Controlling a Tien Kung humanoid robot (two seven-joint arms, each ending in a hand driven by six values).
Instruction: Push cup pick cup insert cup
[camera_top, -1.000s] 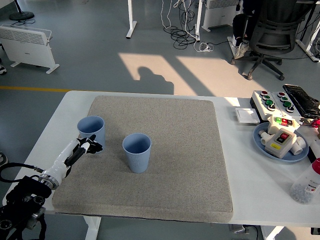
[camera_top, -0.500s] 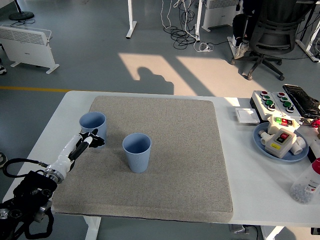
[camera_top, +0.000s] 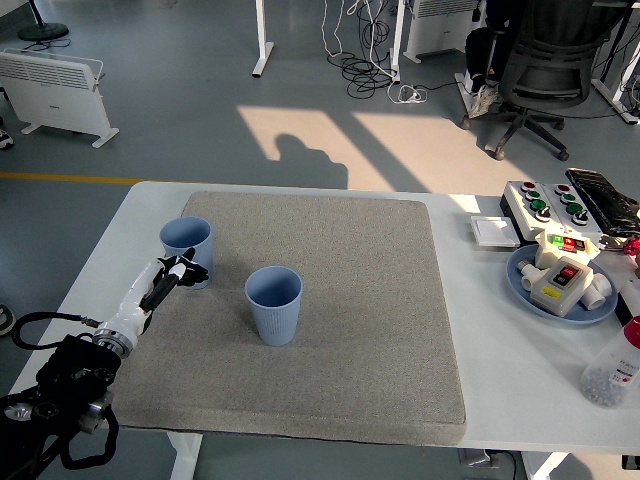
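The left robot hand (camera_top: 178, 272) is reaching in from seven o'clock, its dark fingers (camera_top: 190, 271) apart and close to the near side of the blue cup (camera_top: 187, 247) at the grey mat's (camera_top: 330, 330) nine o'clock edge, grasping nothing. A second blue cup (camera_top: 273, 304) is standing upright just left of the mat's centre, apart from the first. A blue tray (camera_top: 590, 312) of switches is sitting at three o'clock on the white desk (camera_top: 500, 390).
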